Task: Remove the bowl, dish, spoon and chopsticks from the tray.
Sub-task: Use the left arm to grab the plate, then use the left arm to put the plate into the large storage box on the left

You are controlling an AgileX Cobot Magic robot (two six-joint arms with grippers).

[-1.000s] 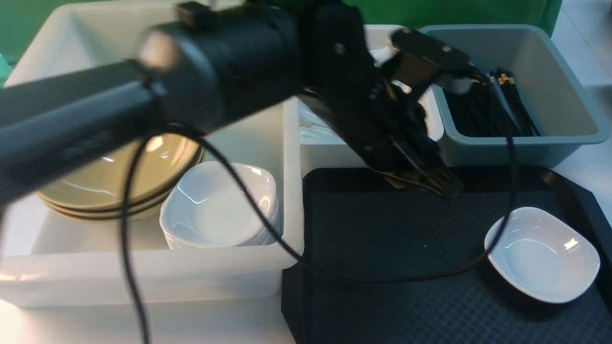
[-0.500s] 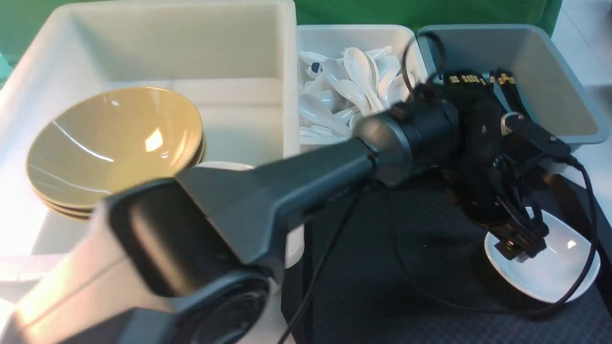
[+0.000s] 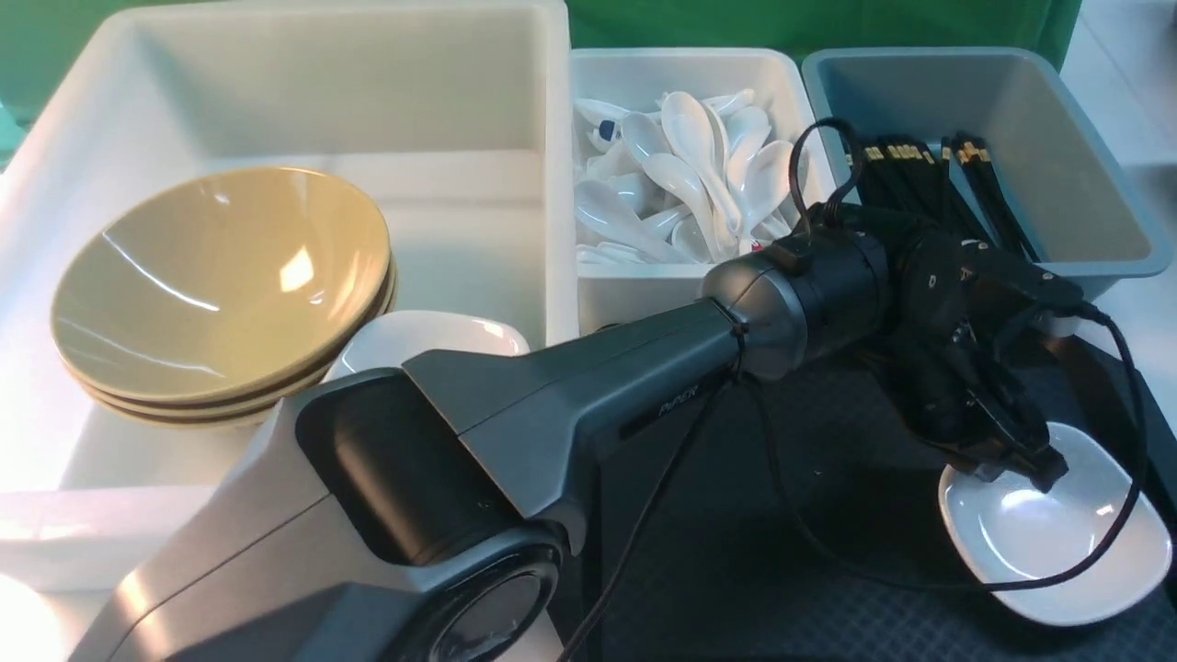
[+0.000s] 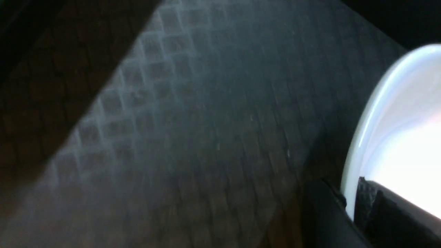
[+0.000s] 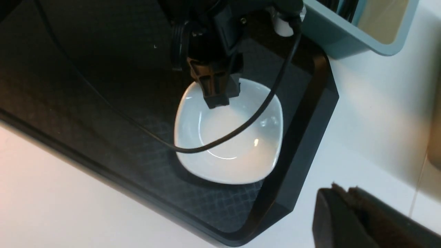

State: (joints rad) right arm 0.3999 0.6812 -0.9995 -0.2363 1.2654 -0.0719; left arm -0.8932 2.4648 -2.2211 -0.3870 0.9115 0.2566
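Now L gripper (image 4: pixel 351 210) on dish (image 5: pixel 231 137) rim, prob. pinched

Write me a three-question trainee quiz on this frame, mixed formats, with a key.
1. True or false: the right claw is gripping the white dish.
2. Multiple choice: what fills the grey-blue bin? a) soup spoons b) black chopsticks c) tan bowls
3. Fill in: the left claw pinches the dish by its ____.

Key: 1. false; 2. b; 3. rim
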